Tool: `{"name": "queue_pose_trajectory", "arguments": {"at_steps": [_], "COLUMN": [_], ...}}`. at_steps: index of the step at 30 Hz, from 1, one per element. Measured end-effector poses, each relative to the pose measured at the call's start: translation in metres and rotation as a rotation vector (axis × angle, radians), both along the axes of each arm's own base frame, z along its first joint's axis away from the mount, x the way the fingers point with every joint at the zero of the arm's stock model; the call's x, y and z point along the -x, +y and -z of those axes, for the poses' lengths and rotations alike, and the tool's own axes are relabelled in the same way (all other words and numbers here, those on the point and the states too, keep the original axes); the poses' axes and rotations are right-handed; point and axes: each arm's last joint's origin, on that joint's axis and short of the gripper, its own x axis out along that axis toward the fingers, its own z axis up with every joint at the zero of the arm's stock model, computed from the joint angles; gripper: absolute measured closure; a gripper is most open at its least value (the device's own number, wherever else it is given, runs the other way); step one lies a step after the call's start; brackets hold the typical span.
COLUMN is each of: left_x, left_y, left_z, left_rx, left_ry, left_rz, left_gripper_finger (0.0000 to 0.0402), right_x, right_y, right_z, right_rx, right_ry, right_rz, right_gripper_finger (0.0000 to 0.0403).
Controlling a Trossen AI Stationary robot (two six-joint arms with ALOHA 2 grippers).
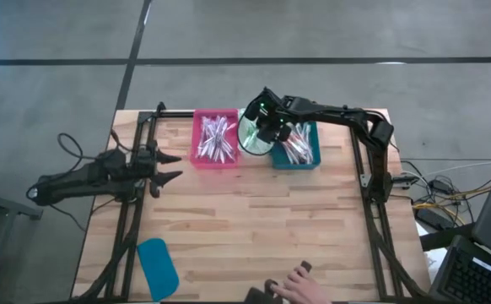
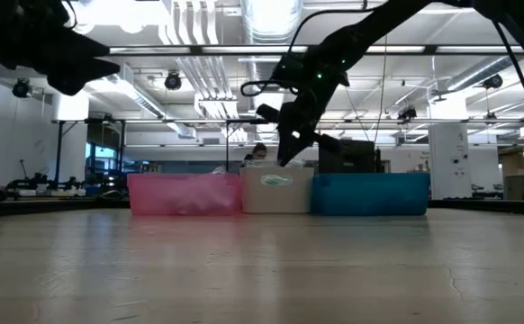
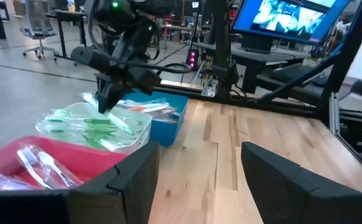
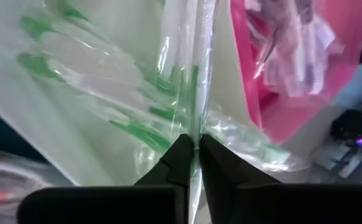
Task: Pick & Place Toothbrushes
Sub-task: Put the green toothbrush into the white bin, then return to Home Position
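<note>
- Dark fingertips of the right gripper (image 4: 193, 152) fill the near edge of the right wrist view, pressed together on a green toothbrush (image 4: 190, 93) in clear wrapping, held by a thin edge of that wrapping directly over the clear bin (image 1: 254, 135).
- Judging from this, the step in hand is sorting: the green brush goes down among its like. To do it well, the gripper should lower until the brush is inside the bin's walls before letting go, since the slippery wrapper could snag on a fingertip or slide over the rim toward a neighbour.
- Three bins stand side by side at the table's (image 1: 254, 219) far edge. The pink bin (image 1: 215, 139) holds whitish brushes with pink or purple accents; the clear bin in the middle holds green ones; the teal bin (image 1: 296, 145) on the right holds a pile with orange-red accents.
- Left gripper (image 1: 171, 166) waits well apart at the table's left side, its fingers partly open and holding nothing.
- Near the front left corner lies a flat teal lid (image 1: 157, 267), and a person's hand (image 1: 300, 287) shows at the front edge.
</note>
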Motion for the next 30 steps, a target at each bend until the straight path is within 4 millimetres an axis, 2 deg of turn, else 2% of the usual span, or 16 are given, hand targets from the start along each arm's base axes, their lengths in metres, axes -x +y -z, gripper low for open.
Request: {"name": "queue_pose_trajectory", "arguments": {"at_steps": [4,8,12,16,19,24,27,30], "left_x": [0.004,0.007,0.008,0.003,-0.002,-0.007,-0.01,-0.011], "left_y": [-0.001,-0.001,-0.001,-0.001,0.0,-0.001,-0.003,-0.009], "left_z": [0.007,0.006,0.01,0.022,0.037,0.055,0.058,0.058], "left_rx": [0.002,-0.017,0.005,0.003,0.025,0.059,0.05,0.026], "left_ry": [-0.023,-0.038,-0.024,-0.04,-0.028,-0.004,-0.06,-0.064], "left_rz": [0.001,0.002,0.001,0.002,0.011,0.013,0.048,0.107], "left_gripper_finger": [0.0171,0.0171,0.0171,0.0171,0.0171,0.0171,0.0171,0.0172], "right_x": [-0.004,-0.005,-0.005,-0.002,0.002,0.01,0.011,0.01], "right_y": [-0.003,-0.004,-0.004,-0.001,0.011,0.043,0.064,0.089], "right_z": [0.007,0.005,-0.009,-0.029,-0.049,-0.084,-0.098,-0.107], "right_rx": [-0.041,-0.057,-0.076,-0.116,-0.167,-0.356,-0.438,-0.505], "right_ry": [-0.028,-0.064,-0.12,-0.187,-0.245,-0.334,-0.377,-0.377], "right_rz": [0.062,0.101,0.143,0.212,0.261,0.319,0.35,0.362], "right_gripper_finger": [0.0358,0.0311,0.0264,0.0226,0.0208,0.02,0.0213,0.0242]}}
